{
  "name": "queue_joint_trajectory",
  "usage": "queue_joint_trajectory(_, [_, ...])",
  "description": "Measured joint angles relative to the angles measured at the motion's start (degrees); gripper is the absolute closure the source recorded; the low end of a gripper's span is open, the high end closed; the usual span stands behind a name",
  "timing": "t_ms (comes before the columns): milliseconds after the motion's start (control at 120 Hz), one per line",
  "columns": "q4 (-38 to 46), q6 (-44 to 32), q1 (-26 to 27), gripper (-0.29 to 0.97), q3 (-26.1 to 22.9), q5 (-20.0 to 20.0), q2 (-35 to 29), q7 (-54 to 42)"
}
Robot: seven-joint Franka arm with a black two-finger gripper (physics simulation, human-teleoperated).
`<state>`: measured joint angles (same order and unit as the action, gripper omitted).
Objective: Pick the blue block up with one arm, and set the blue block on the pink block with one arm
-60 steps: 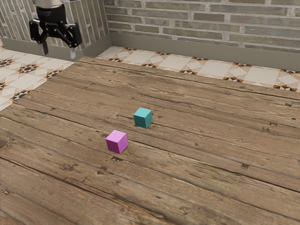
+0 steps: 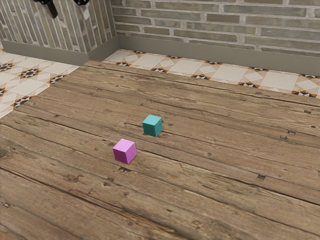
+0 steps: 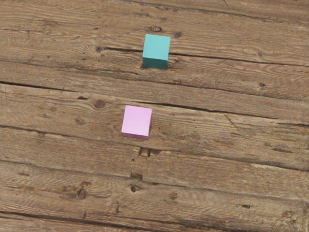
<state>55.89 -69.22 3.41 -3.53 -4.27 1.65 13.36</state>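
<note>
The blue block (image 2: 152, 125), teal in shade, rests on the wooden tabletop near its middle. The pink block (image 2: 124, 151) sits just in front of it toward the exterior view's left, a small gap apart. My gripper (image 2: 66, 6) hangs high at the upper left, far from both blocks, open and holding nothing; just its two fingertips (image 2: 49, 9) reach into the picture. From the wrist camera I look down on the blue block (image 3: 156, 50) and the pink block (image 3: 136, 121), both well below my hand.
The wooden table (image 2: 210, 165) spreads wide around the blocks. A tiled floor (image 2: 30, 75) and brick walls (image 2: 215, 20) lie beyond the table's far edge.
My gripper has risen, so most of it has left the top of the exterior view. Both blocks are where they were.
</note>
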Motion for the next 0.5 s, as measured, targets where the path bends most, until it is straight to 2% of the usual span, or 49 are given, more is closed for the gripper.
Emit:
queue_joint_trajectory(117, [0.18,-0.11,2.70,0.00,0.05,0.50,0.28,0.50])
queue_joint_trajectory(233, [0.68,-1.14,1.83,0.00,0.10,1.03,0.64,0.96])
queue_joint_trajectory(300, [2.55,-2.08,1.68,0.00,2.32,1.20,1.43,1.18])
queue_joint_trajectory(367, [7.35,-3.40,-0.55,0.00,3.65,0.84,0.76,1.38])
queue_joint_trajectory(500, [24.87,-7.90,-6.38,0.00,4.38,0.58,-4.74,1.99])
